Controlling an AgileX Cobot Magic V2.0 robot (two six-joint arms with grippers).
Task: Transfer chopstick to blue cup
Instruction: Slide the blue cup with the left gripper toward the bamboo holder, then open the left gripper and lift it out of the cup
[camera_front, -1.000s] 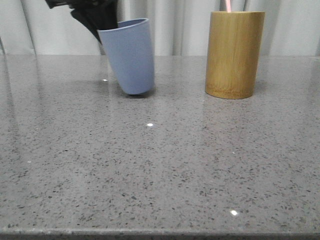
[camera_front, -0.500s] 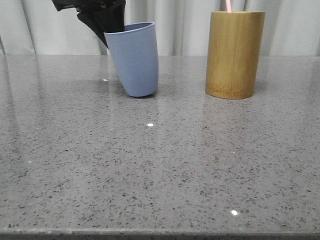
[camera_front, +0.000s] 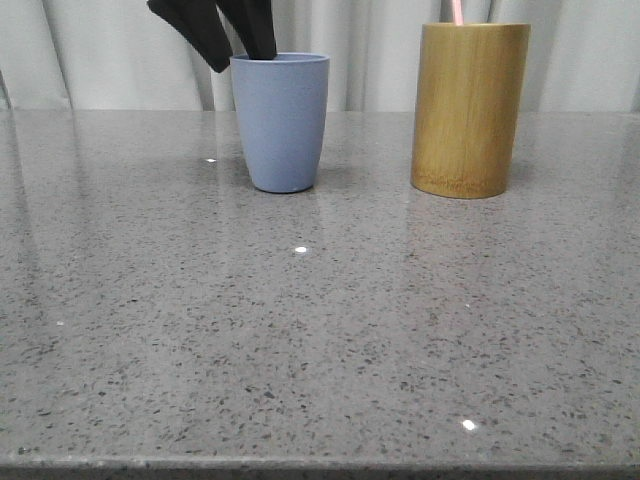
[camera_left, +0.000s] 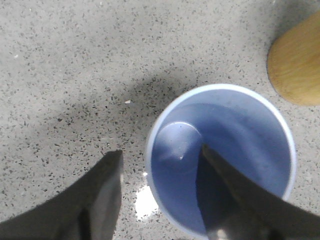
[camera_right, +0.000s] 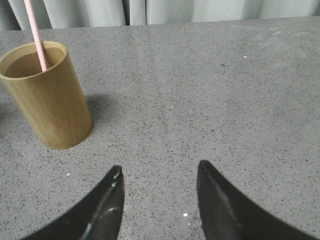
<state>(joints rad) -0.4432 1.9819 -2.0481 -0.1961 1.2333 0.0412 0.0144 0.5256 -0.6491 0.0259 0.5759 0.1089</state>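
The blue cup (camera_front: 281, 120) stands upright on the table, left of the bamboo holder (camera_front: 468, 105). It is empty in the left wrist view (camera_left: 235, 135). My left gripper (camera_front: 240, 55) is above the cup's rim and straddles its wall (camera_left: 159, 152). One finger is inside the cup and one outside, with a gap showing between the outer finger and the wall. A pale pink chopstick (camera_front: 456, 11) stands in the bamboo holder and also shows in the right wrist view (camera_right: 36, 35). My right gripper (camera_right: 159, 170) is open and empty over bare table, beside the holder (camera_right: 47, 100).
The grey speckled stone table (camera_front: 320, 330) stretches from the front edge to a pale curtain (camera_front: 370, 50) at the back. The bamboo holder's edge shows near the cup in the left wrist view (camera_left: 297, 62).
The blue cup was tilted in my left gripper and now stands upright, slightly further right. The gripper's fingers have spread and moved up over the rim.
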